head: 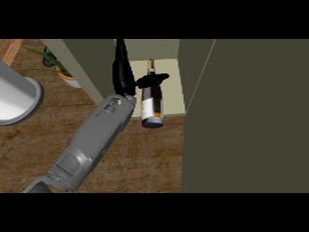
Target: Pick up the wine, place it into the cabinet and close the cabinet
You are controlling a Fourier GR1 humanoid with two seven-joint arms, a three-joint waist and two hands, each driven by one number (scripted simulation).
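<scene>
left hand (123, 74): fingers straight, thumb seemingly touching neck | wine bottle (152, 103): dark glass, cylindrical | cabinet (171, 90): pale shelf

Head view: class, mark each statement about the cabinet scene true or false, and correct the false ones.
1. The wine bottle is at the cabinet opening. True.
2. Both hands show. False: only the left hand shows.
3. A potted plant stands left of the cabinet. True.
4. The cabinet door is shut. False: it stands open, at the right.
5. The left hand is far from the bottle. False: its thumb lies across the bottle's neck.
</scene>
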